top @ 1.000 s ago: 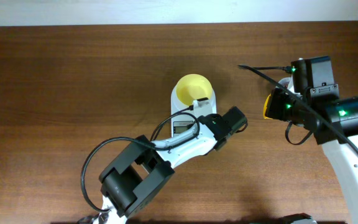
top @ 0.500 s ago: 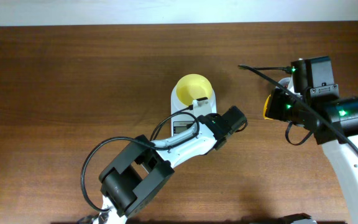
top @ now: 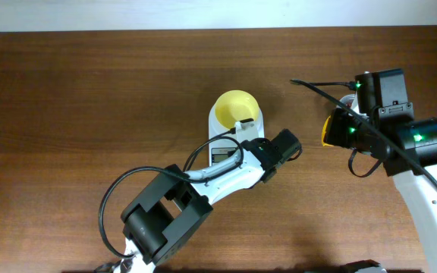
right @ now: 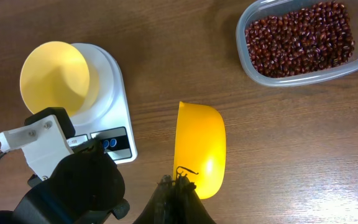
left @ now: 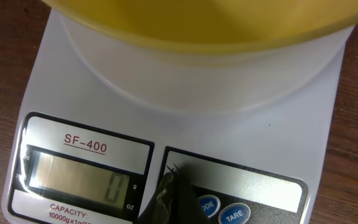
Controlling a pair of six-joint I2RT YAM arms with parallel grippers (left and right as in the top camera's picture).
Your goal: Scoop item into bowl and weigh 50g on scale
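Yellow scoop [right: 201, 146] clamped in right pincer [right: 176, 183] near clear container [right: 294, 79]; left pincer [left: 169, 180] closed over scale [left: 185, 118].

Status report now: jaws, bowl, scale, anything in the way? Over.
Left jaws shut, at scale buttons; display zero. Right jaws shut on empty scoop. Bowl empty on scale; beans in container. Nothing between scoop and beans.

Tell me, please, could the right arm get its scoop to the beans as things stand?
Probably yes: the right gripper holds the scoop, only bare table lies between it and the beans, and their container looks uncovered.
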